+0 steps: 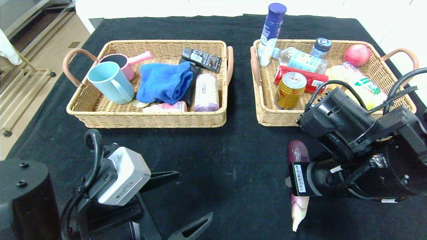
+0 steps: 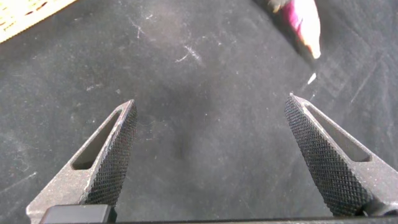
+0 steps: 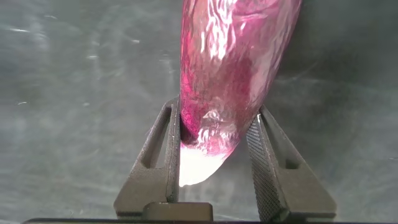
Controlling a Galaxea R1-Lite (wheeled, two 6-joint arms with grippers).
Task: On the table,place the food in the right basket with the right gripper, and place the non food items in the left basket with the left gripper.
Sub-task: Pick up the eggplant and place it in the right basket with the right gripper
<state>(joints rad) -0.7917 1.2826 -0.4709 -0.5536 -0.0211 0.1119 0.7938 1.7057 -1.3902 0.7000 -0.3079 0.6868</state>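
Here the right gripper pinches a purple, eggplant-like vegetable at lower right of the head frame, below the right basket; whether it has left the cloth is hard to tell. To do this well, lift straight, clear the near rim, and release over a bare patch. The left gripper hangs spread wide, idle, at lower left.

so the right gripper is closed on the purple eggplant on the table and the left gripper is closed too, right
Not quite. The right gripper is indeed shut on the purple eggplant, but the left gripper is open: the left wrist view shows its fingers spread wide over bare black cloth, holding nothing.
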